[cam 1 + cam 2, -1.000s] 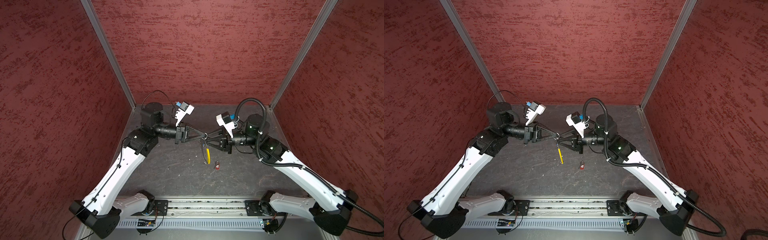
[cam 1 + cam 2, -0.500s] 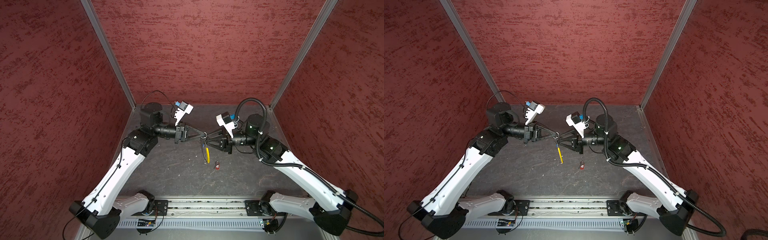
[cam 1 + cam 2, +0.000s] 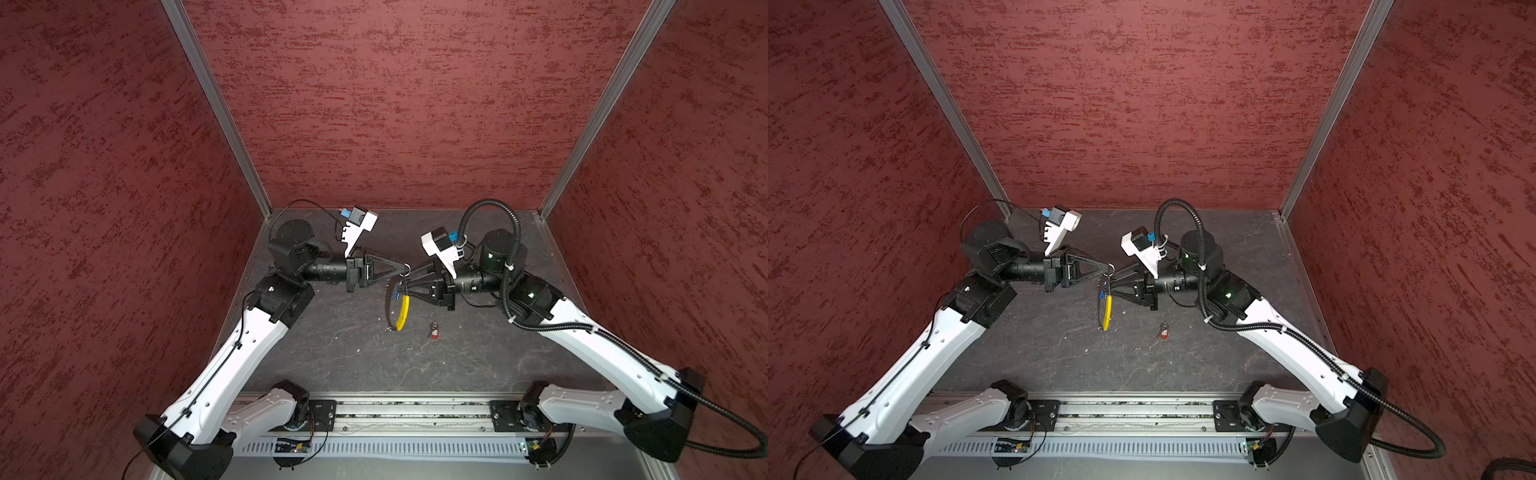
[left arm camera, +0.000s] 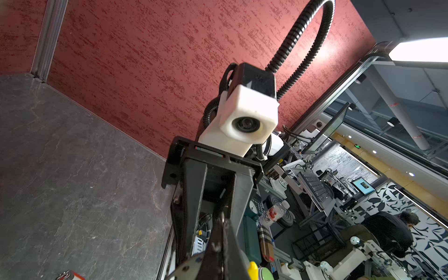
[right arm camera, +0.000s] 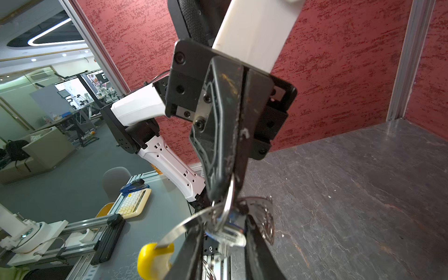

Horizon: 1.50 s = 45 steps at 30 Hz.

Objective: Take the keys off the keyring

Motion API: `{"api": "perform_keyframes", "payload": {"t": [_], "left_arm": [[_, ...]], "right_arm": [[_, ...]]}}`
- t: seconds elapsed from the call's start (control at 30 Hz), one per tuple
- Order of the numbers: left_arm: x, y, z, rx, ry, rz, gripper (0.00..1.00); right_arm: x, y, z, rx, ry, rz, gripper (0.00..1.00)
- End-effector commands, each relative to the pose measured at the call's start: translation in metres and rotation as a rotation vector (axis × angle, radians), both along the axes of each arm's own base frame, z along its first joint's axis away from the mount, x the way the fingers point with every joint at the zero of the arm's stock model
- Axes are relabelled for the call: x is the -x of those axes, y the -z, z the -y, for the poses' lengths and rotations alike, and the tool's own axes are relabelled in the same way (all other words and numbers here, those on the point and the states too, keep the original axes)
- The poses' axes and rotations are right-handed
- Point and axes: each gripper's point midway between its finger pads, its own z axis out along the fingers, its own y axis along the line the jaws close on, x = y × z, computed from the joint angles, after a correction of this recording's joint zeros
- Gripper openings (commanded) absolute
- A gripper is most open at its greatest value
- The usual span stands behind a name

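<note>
Left tool (image 3: 402,270), right tool (image 3: 410,284) meet at keyring (image 3: 402,313).

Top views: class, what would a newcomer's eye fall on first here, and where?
The left pincer and right pincer meet tip to tip above the middle of the dark table, the keyring with its yellow section dangling from the left one's shut tips. Beside it, a red-tagged key lies loose on the table.

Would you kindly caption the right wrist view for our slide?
Left gripper pinches the small silver metal ring; right gripper grips the blue-tagged dark metal key.
</note>
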Motion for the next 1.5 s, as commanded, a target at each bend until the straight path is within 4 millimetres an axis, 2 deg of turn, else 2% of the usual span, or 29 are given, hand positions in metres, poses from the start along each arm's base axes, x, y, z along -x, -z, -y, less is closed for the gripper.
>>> {"api": "perform_keyframes", "payload": {"t": [0.0,0.27,0.43,0.63,0.97,1.03,1.1,1.2,1.47], "left_arm": [[0.002,-0.021,-0.004,0.076,-0.015,0.079,0.00],[0.000,-0.019,-0.006,0.105,-0.047,0.101,0.00],[0.002,-0.017,-0.009,0.077,-0.078,0.130,0.00],[0.004,-0.010,-0.014,0.023,-0.117,0.141,0.00],[0.001,-0.001,-0.021,-0.016,-0.196,0.153,0.00],[0.001,0.000,-0.022,-0.019,-0.206,0.156,0.00],[0.000,0.001,-0.023,-0.018,-0.220,0.161,0.00],[-0.001,0.004,-0.026,-0.013,-0.247,0.172,0.00],[-0.007,0.013,-0.024,-0.014,-0.255,0.156,0.00]], "right_arm": [[0.001,-0.023,-0.004,-0.060,-0.001,0.060,0.13],[0.000,-0.024,-0.010,-0.073,-0.005,0.057,0.13],[-0.003,-0.015,-0.008,-0.048,0.028,0.045,0.14],[-0.015,-0.004,0.008,-0.013,0.141,0.043,0.14],[-0.050,-0.007,0.053,0.022,0.360,0.037,0.15],[-0.057,-0.002,0.061,0.044,0.417,0.013,0.15],[-0.063,0.012,0.067,0.081,0.458,-0.034,0.16],[-0.074,0.051,0.073,0.151,0.532,-0.153,0.18],[-0.097,0.190,0.084,0.336,0.718,-0.520,0.19]]}}
